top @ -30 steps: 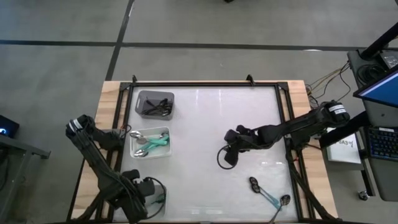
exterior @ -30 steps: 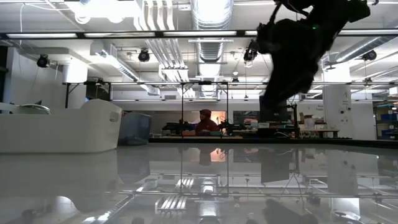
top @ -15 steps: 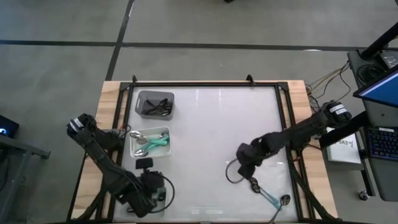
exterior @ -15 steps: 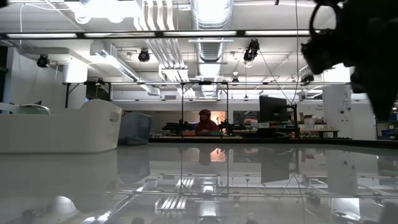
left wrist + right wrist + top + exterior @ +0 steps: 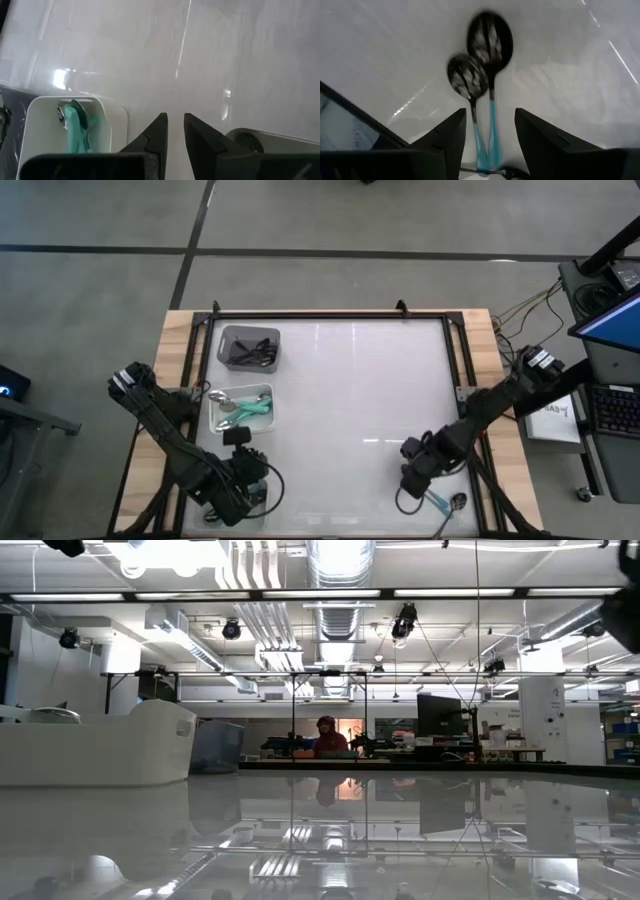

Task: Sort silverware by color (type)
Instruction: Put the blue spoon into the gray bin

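Two spoons with dark bowls and teal handles lie side by side on the white table near its front right corner; the high view shows neither bowl. My right gripper hangs open above them, a finger on either side of the handles, touching neither. My left gripper hovers near the front left corner, slightly open with nothing between its fingers. A white bin holds silver-bowled, teal-handled spoons. A grey bin holds black ones.
Both bins stand along the table's left side, the grey one behind the white one. A black frame runs around the tabletop. The table's middle and far right are bare. In the low view a person sits far back in the room.
My right gripper has swept from the table's middle toward the near right corner, rolling its wrist, and now stands over the two spoons. My left gripper has turned about and shifted a little at the near left corner. The spoons and bins have stayed put.
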`<state>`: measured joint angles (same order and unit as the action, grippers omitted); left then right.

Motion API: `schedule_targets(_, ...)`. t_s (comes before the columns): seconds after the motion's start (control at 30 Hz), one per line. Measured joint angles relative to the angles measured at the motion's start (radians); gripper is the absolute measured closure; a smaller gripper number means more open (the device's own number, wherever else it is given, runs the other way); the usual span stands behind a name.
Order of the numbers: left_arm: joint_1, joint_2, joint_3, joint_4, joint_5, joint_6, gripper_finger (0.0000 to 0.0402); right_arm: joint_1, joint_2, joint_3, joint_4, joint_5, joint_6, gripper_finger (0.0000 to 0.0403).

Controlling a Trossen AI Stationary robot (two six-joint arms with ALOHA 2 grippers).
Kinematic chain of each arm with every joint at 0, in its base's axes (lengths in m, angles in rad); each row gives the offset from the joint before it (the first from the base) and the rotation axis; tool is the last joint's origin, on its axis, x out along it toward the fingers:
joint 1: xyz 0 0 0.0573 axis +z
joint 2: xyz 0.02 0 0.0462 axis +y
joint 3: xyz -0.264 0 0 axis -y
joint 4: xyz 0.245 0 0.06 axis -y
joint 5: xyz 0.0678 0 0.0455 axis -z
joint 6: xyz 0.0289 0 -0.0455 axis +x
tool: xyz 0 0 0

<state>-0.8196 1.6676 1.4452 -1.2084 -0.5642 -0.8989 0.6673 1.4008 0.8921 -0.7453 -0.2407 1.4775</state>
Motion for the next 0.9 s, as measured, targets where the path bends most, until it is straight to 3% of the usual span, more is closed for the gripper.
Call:
schedule_targets(0.33,0.000,0.000,0.000,-0.008,-0.049,0.001,0.0355,0.111,0.056,0.000,0.029,-0.074,0.102,0.0243)
schedule_targets(0.9,0.004,0.000,0.000,-0.005,-0.058,-0.003,0.0355,0.113,0.216,0.004,0.022,-0.045,0.029,0.0248)
